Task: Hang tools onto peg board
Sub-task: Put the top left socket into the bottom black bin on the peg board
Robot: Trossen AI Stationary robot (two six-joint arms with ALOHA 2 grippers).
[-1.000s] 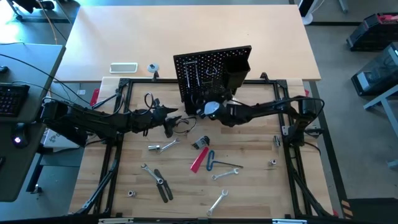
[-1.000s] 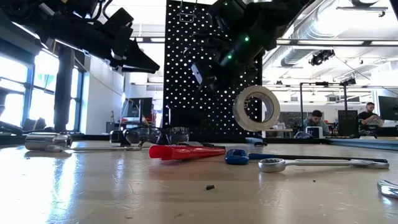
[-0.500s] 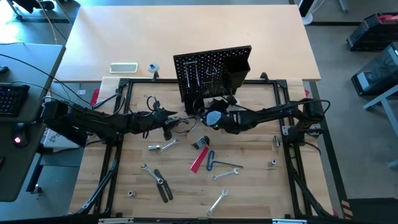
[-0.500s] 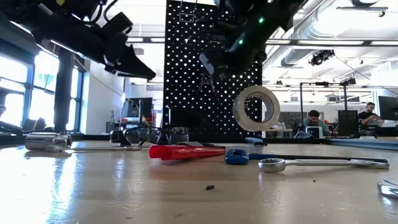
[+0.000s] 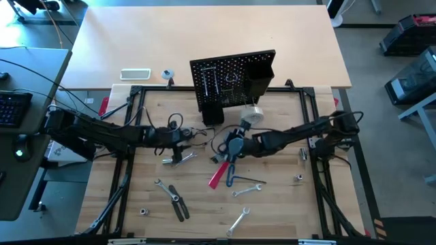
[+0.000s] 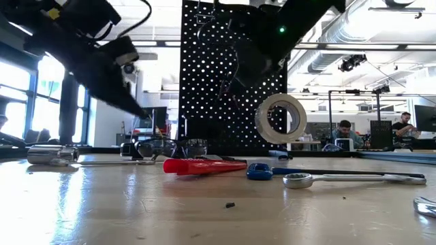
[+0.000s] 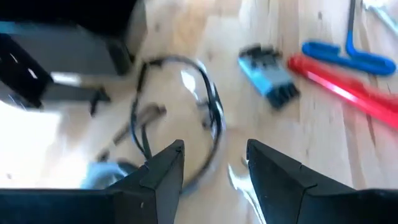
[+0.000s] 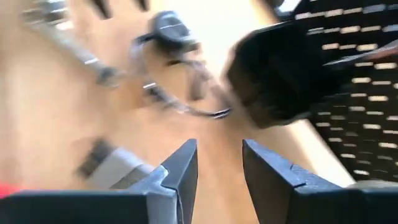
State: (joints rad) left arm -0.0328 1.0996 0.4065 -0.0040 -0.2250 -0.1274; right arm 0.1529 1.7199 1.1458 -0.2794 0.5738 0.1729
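Right tool (image 5: pixel 225 151) hovers, seemingly empty, near peg board (image 5: pixel 231 78)

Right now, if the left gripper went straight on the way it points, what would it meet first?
Probably the thin wire loop lying on the wooden table: it sits just ahead of the open left gripper, which holds nothing. Depth is unclear; the small blue block lies further on.

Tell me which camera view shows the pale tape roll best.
The low view: the tape roll shows large and side-on in front of the peg board, its open centre plain. The high view shows it small, from above, by the board's foot. The left wrist view does not show it; the right wrist view shows no clear sign of it.
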